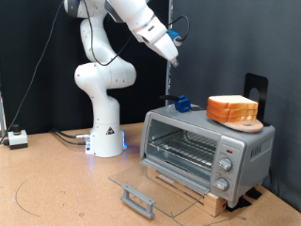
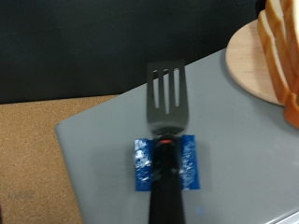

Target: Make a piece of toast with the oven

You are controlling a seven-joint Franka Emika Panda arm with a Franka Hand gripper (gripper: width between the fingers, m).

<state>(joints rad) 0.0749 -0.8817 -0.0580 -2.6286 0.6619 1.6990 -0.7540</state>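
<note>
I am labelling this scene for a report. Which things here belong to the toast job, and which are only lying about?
For the job:
- oven, door open
- stack of bread slices on a wooden board
- spatula on the oven top
- gripper, above the oven

Lying about:
- small white box
- cables on the table

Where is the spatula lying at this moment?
The spatula rests in a blue holder on top of the oven, toward the exterior view's left end of its roof, with the stack of bread slices on its wooden board further right.
</note>
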